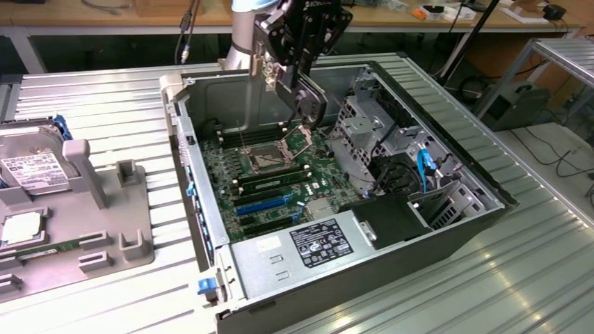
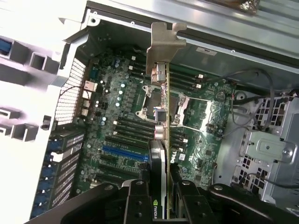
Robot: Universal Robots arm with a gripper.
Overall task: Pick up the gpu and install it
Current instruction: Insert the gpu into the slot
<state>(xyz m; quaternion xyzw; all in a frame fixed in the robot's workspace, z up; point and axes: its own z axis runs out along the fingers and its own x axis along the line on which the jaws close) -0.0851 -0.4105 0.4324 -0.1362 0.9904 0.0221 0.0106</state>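
My gripper [image 1: 295, 66] hangs over the open computer case [image 1: 464, 223], shut on the gpu [image 1: 310, 104], a black card with a round fan that dangles above the CPU socket [image 1: 268, 161]. In the wrist view the gpu [image 2: 161, 98] is edge-on, its silvery-tan bracket at the far end, and my gripper [image 2: 161, 189] clamps both of its faces. The card floats clear of the green motherboard [image 2: 117, 107]. A blue expansion slot [image 1: 266, 204] lies on the board nearer the power supply, also seen as the blue slot [image 2: 122, 152].
A silver power supply [image 1: 320, 242] fills the case's near end, and a metal drive cage [image 1: 364, 132] with cables [image 1: 425, 170] lines the exterior view's right side. Outside, at the exterior view's left, a hard drive [image 1: 35, 174] rests on a grey fixture [image 1: 107, 209].
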